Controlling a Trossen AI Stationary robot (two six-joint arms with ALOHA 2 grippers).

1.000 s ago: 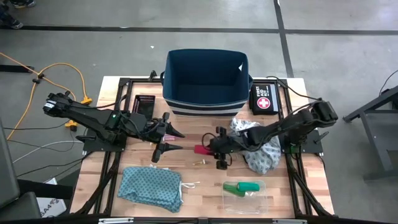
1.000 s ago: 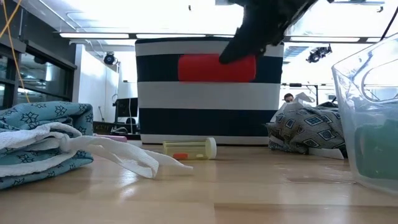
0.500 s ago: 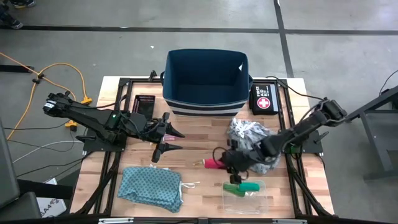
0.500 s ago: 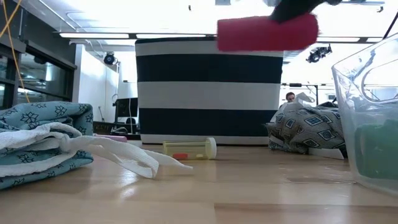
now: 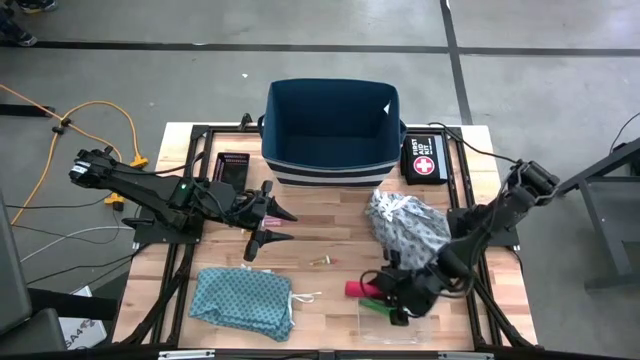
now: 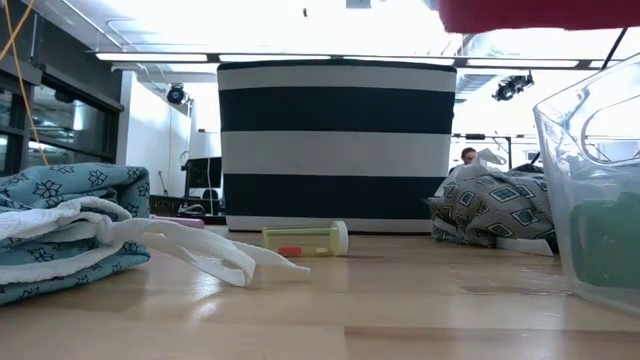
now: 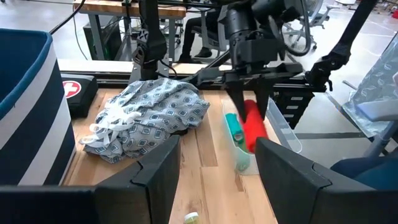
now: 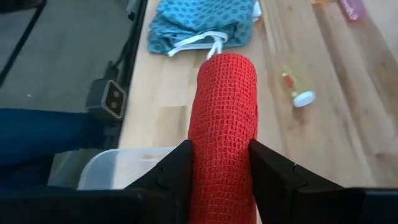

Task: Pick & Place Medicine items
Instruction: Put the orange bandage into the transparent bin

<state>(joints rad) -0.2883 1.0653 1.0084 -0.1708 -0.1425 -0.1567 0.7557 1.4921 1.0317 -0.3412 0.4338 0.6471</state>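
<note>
My right gripper (image 5: 380,292) is shut on the red-pink tube (image 5: 356,289) and hangs near the table's near edge, above the clear tray (image 5: 412,318). A green tube (image 7: 234,128) lies in that tray. The red tube also shows at the top of the low view (image 6: 540,12). The tiny orange vial (image 5: 320,261) lies on its side on the wood at mid-table (image 6: 305,239). My left gripper (image 5: 280,226) is open and hovers left of the table's middle, touching nothing. My right gripper pinches the red-pink tube between its two fingers, one finger (image 8: 177,168) on each long side (image 8: 222,134). The fingers slant down from the table's right and lie along the tube, whose free end (image 8: 227,65) sticks out past them. The tube is lifted clear.
A striped blue bin (image 5: 330,125) stands at the far edge, with the black first aid pouch (image 5: 424,160) to its right. A grey patterned cloth (image 5: 405,228) lies right of centre and a teal cloth (image 5: 245,300) near left. Bare wood lies between them.
My right gripper has carried the red-pink tube from mid-table, in front of the bin, toward the near edge and somewhat right, ending above the clear tray. It has stayed shut on the tube. The vial and both cloths have kept their places.
</note>
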